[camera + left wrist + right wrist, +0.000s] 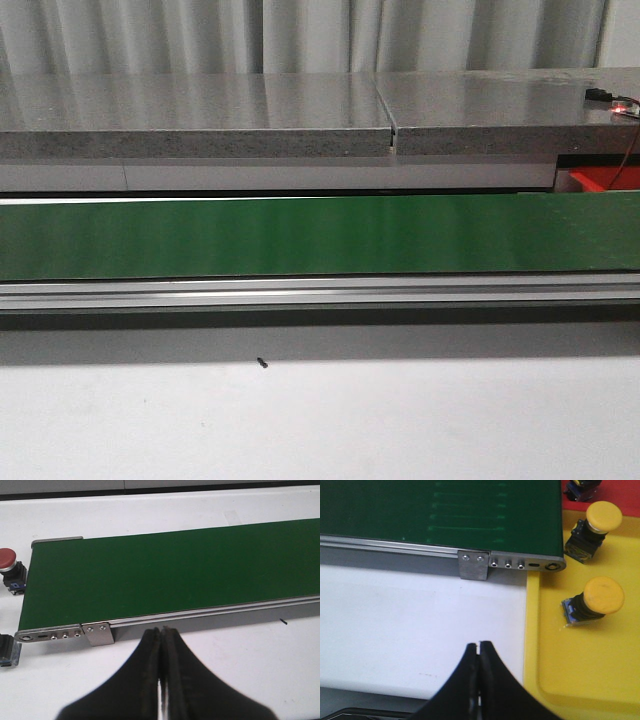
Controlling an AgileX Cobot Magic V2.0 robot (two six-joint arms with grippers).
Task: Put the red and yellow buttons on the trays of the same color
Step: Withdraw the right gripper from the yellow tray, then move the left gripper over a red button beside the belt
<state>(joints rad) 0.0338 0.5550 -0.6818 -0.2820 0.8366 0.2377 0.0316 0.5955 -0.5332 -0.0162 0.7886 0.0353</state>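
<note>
- Left claw [161, 632]: black jaws pressed together, nothing between them; hangs over white table [240, 670] just short of the belt's metal rail. Base cut off by the frame edge.
- Right claw [479, 647]: jaws likewise pressed together, empty; over white table beside the yellow tray [580, 670]. Base cut off.
- Belt [170, 575]: green, bare in all three views; end bracket with screws [97, 632] visible in the left wrist view.
- Red button [7, 562]: off the belt's end on the table, upright, partly cropped at the frame edge; a blue-tipped part shows below it.
- Dark item [7, 650]: near the belt corner, mostly cropped, cannot be identified.
- Yellow buttons, two: one [602, 597] standing upright on the yellow tray; the other [600, 522] upright, near the tray's far edge by the belt end.
- Red tray [600, 492]: only a strip shows; an object on it is cropped.
- Front view: neither claw appears; red patch [605, 180] at far right, half hidden behind the belt.
</note>
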